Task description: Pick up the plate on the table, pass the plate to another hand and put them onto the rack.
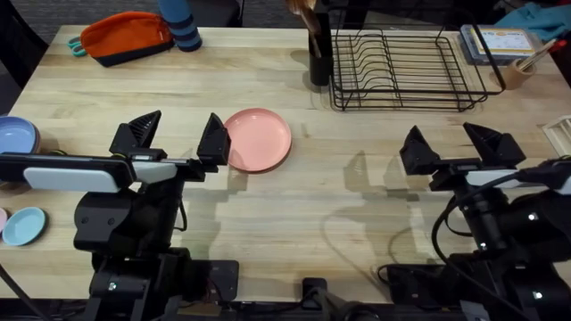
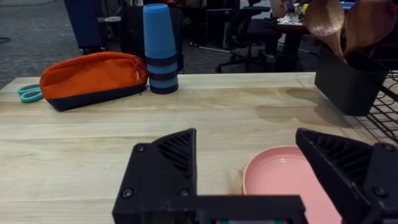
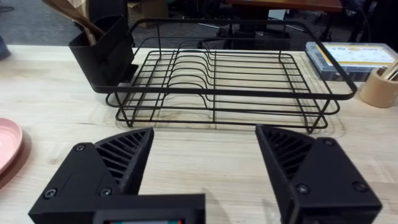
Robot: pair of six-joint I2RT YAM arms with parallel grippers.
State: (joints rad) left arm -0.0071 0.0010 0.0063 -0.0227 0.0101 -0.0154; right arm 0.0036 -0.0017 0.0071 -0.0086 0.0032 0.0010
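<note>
Overhead: high above the arm bases, facing down and forward across the table [image 1: 268,214]. Left wrist: low, close, facing far-left past the plate [image 2: 283,177]. Right wrist: low, facing the rack [image 3: 224,81]. Plate and rack common to all views.

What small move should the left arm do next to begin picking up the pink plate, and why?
Probably shift the left gripper a little toward the plate and lower it over the near rim. Its jaws stand open, and the plate lies flat on the table, partly beside one jaw rather than between them. The rack holds no plate yet.
</note>
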